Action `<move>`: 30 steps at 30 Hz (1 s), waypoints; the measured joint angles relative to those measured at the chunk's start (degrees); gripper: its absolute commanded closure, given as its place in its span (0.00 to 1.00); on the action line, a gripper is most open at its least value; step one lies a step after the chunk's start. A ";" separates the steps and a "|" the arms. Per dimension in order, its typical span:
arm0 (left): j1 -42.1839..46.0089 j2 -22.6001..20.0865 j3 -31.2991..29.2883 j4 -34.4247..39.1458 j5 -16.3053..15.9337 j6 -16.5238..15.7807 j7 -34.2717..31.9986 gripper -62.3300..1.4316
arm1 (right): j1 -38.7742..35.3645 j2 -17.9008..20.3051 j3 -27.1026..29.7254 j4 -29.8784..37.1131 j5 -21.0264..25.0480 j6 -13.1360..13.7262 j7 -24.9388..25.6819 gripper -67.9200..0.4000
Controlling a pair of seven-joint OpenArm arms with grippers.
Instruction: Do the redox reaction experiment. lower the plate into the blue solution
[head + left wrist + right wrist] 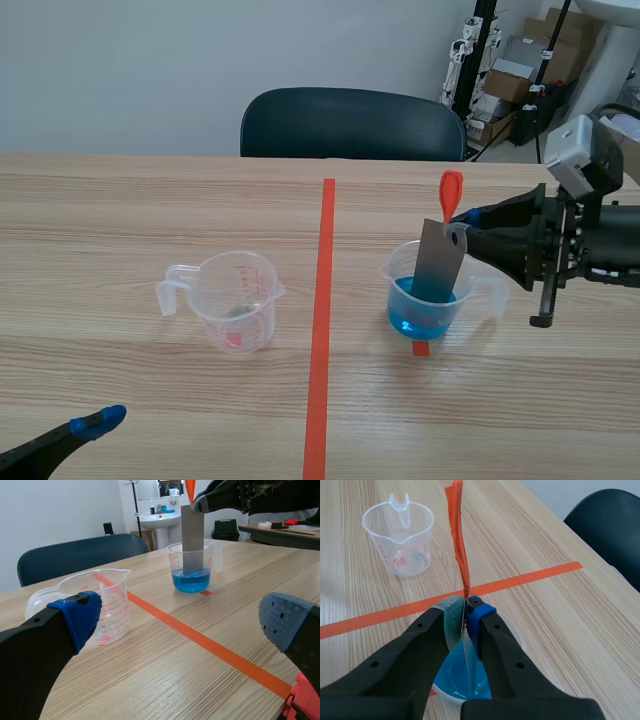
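Plate (441, 262), pinched at its top by the right claw (462, 224), stands in the cup (175, 557) with its foot in the blue solution (190, 581); lowering seems nearly done, needing a gentle straight descent.

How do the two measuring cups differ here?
The right cup holds blue liquid; the left cup looks nearly empty, only a reddish trace at its bottom. A grey plate, gripped by the right hand, stands in the right cup; nothing stands in the left cup. Both are clear plastic with handles.
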 measured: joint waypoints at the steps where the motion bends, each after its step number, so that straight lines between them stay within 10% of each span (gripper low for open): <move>1: 0.00 -0.02 0.00 0.00 0.00 0.00 0.00 0.00 | -0.04 -0.22 0.00 -0.02 -0.44 0.00 0.26 0.99; 30: 0.00 0.00 0.00 0.00 0.00 0.00 0.00 0.00 | -1.95 -1.60 0.00 -0.02 -3.37 -4.15 2.10 0.99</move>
